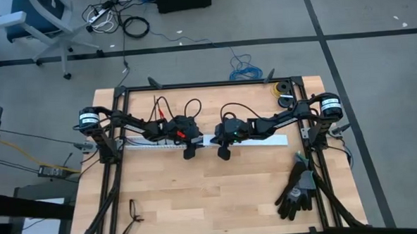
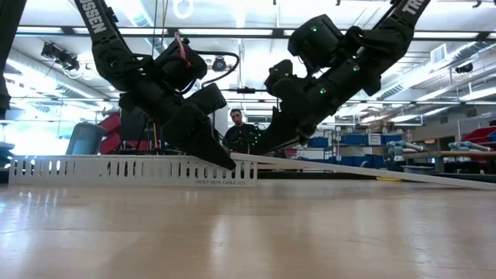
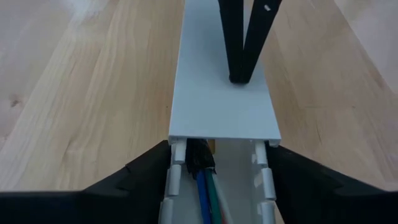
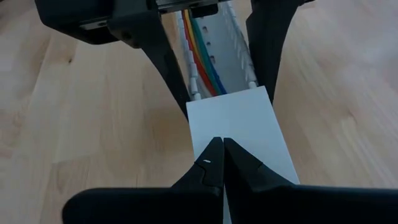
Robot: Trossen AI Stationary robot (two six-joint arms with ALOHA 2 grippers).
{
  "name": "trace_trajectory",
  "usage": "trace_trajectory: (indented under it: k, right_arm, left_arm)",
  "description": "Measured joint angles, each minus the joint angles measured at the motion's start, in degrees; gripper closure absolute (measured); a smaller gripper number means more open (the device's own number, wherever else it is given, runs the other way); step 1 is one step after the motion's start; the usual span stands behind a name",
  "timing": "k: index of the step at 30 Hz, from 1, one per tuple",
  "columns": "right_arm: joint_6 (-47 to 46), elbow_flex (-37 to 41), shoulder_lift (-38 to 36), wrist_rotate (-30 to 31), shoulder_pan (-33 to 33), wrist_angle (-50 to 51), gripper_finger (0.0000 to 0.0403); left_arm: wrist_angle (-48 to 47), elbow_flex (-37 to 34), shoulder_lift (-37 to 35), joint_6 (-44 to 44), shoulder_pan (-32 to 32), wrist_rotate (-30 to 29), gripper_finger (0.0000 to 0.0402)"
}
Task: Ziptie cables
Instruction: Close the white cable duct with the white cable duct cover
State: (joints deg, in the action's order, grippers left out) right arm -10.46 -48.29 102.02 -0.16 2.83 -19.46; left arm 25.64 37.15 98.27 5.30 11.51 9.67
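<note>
A: Across the pale wooden table (image 1: 219,194) runs a long white slotted channel (image 2: 116,169), rigid plastic with comb-like walls, and a flat smooth lid (image 3: 224,106) covers part of it.

B: And the arms?

A: The left gripper (image 4: 214,74) straddles the channel, jaws spread outside its walls, clasping nothing I can see. The right gripper (image 4: 219,163) is clenched, tips pressing on the lid.

B: Where are the cables (image 4: 202,53)?

A: Lying inside the channel, running under the lid's edge: thin red, green, blue, yellow strands, with a dark sheath (image 3: 200,155). They look light, limp and slippery, so I'd pinch them at the sheath, where they're bunched.
</note>
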Motion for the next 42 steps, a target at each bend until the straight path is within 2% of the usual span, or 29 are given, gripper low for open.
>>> trace_trajectory:
  k: [7, 16, 21, 26, 30, 35, 42]
  right_arm:
    - [-0.40, 0.00, 0.00, 0.00, 0.00, 0.23, 0.0403]
    - [-0.56, 0.00, 0.00, -0.02, 0.00, 0.93, 0.0403]
    - [-1.99, 0.00, 0.00, -0.11, 0.22, 2.39, 0.0403]
    - [-2.12, 0.00, 0.00, -0.28, 0.22, 2.85, 0.0403]
    - [-2.12, 0.01, 0.02, -0.29, 0.22, 2.70, 0.0403]
    - [-2.12, 0.04, 0.02, -0.90, 0.25, 2.23, 0.0403]
    - [-2.13, 0.04, 0.04, -1.05, 0.26, 1.53, 0.0403]
  left_arm:
    - [-0.19, 0.00, -0.10, 0.26, 0.04, -0.04, 0.0112]
    - [-3.74, 0.09, -0.49, 0.43, -0.02, 0.06, 0.0108]
    - [-4.17, 0.03, -0.50, 0.42, -0.02, 2.24, 0.0108]
    - [0.54, -4.17, -1.66, -0.71, -0.02, 2.45, 0.0108]
    - [8.52, -10.22, -4.51, -2.94, -0.02, 2.20, 0.0108]
    - [19.67, -14.97, -4.17, -4.12, -0.06, 1.07, 0.0108]
    - [19.90, -15.54, -3.37, -3.87, -0.07, 0.78, 0.0108]
